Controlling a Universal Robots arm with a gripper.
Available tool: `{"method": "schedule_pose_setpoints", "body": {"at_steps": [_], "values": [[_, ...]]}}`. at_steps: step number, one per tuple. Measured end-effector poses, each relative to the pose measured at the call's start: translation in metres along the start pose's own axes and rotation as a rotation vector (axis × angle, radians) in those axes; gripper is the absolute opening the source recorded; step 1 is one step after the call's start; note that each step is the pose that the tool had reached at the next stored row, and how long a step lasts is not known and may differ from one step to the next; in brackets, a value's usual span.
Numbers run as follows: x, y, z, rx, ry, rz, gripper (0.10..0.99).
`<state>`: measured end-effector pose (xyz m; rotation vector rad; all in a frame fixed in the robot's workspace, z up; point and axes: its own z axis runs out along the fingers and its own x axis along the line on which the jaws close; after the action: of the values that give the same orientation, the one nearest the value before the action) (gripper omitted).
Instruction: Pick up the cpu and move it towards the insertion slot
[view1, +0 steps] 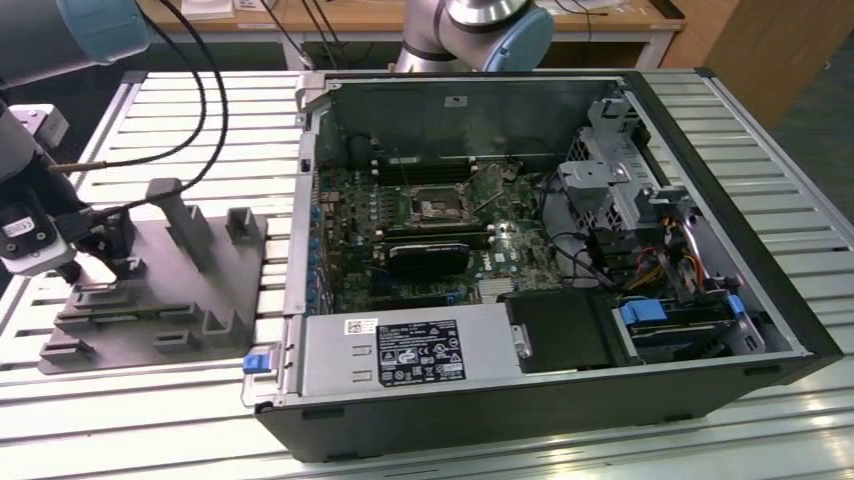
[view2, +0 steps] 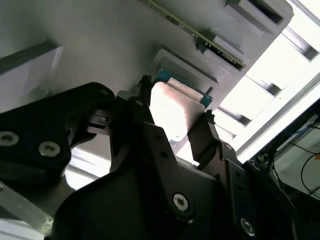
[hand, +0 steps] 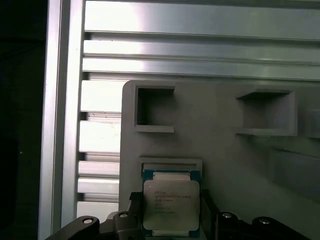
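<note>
A slatted aluminium bench carried the work, with wooden furniture behind it. On the bench lay a grey tray with raised blocks. In the exterior view an open computer case lay flat just beside the tray, on the exterior view's right of it.

The arm stood over the tray's side away from the case, trailing a black cable. It had the tool lowered onto the tray.

In both wrist views the cpu sat flat in a shallow framed recess of the tray, near the tray's edge. A blue-green rim showed around the silvery top of the chip. The tool straddled the chip, with one dark part close against each of two opposite sides. It was clenched on the chip. Two empty square pockets in the tray lay beyond the chip.

The insertion slot, with its shiny frame and dark centre, lay well apart from the tray. It sat on the green board inside the case.
</note>
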<state>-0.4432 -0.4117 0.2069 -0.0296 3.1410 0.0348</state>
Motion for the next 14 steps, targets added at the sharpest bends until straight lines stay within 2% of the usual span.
{"method": "schedule_pose_setpoints", "body": {"at_steps": [5,8,14], "values": [[0.0000,0.0005,-0.0211,0.000,0.0002,0.000,0.541],[0.0000,0.0007,-0.0307,0.000,0.0006,0.000,0.541],[0.0000,0.0009,-0.0424,-0.001,0.0018,0.000,0.541]]}}
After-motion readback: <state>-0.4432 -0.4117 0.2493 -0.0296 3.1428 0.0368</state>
